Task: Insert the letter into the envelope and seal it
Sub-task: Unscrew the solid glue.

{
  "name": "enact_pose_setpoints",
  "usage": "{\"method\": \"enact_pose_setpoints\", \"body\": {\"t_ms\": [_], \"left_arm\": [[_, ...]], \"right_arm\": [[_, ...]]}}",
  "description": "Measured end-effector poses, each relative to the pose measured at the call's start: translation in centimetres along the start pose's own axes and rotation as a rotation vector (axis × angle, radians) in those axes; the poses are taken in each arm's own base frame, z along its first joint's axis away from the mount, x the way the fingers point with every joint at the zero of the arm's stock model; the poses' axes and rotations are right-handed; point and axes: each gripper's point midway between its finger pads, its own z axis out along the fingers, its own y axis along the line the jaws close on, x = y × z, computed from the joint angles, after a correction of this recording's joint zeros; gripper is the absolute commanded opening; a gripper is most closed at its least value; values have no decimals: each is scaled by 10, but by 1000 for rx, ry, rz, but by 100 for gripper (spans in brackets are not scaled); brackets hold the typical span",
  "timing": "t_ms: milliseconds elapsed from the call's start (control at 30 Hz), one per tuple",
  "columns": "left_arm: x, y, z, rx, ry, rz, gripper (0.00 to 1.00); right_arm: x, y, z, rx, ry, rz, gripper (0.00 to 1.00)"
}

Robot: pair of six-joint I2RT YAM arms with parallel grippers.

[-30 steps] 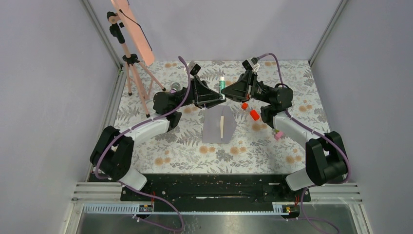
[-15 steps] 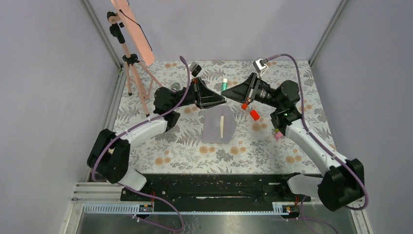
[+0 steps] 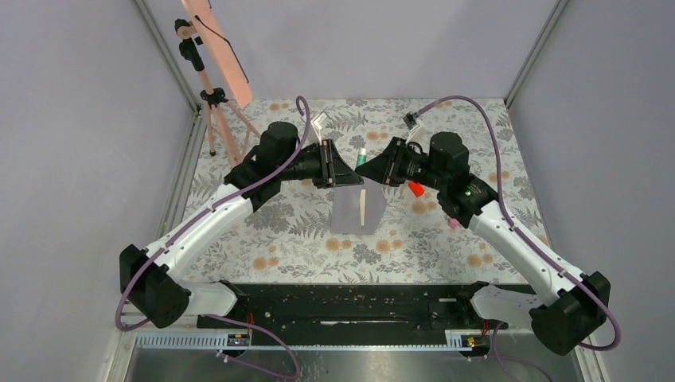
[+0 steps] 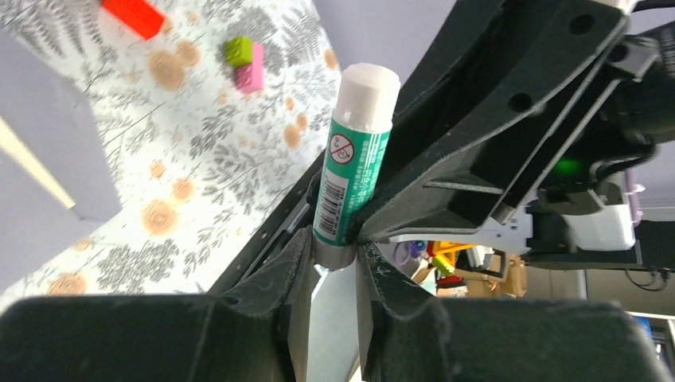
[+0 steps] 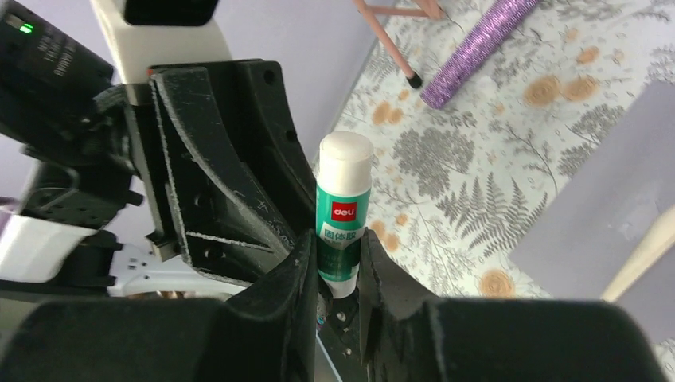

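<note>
Left wrist view shows the left gripper (image 4: pixel 333 256) closed tight on the grey foot of the glue stick (image 4: pixel 356 159). The right wrist view shows the right gripper (image 5: pixel 341 274) pinched on the same stick low on its green body, so both pincers grip one small tube in mid-air with their black frames almost touching. That crowding looks like the main risk. If the two pull or twist against each other to free the white cap, the narrower hold may slip and the stick could fall. It would land on the envelope (image 3: pixel 348 211), which lies on the floral cloth (image 3: pixel 414 247) just below and in front of the grippers, and could knock it askew. Only a narrow cream strip of the letter (image 3: pixel 364 208) shows along the envelope's middle, the rest apparently tucked inside. Glue laid carelessly could catch that exposed edge instead of the flap. Nothing lies between the stick and the envelope. A red block (image 3: pixel 415 188) sits close to the envelope's right far corner and could be brushed by the right arm. A pink and green brick (image 3: pixel 454 222), a purple glitter tube (image 5: pixel 477 44) and a tripod (image 3: pixel 213 103) stand farther off.
</note>
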Motion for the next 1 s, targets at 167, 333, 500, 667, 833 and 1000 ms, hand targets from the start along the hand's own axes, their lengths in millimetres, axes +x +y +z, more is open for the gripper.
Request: {"method": "enact_pose_setpoints", "body": {"t_ms": [167,333,500,667,833,1000], "left_arm": [[13,16,0,-92,28,3,0],[18,23,0,-177,25,15,0],[19,27,0,-225,16,32,0],[20,32,-2,-260,12,40,0],[21,31,-2,-262,37,53,57],[30,17,-10,-170,138,83,65]], "right_arm": [[17,-12,4,77,34,-13,0],[23,-17,7,117,47,-18,0],[25,-19,9,129,48,-28,0],[27,-22,12,137,55,-32,0],[29,-21,14,128,63,-47,0],[35,-11,9,53,88,-134,0]]}}
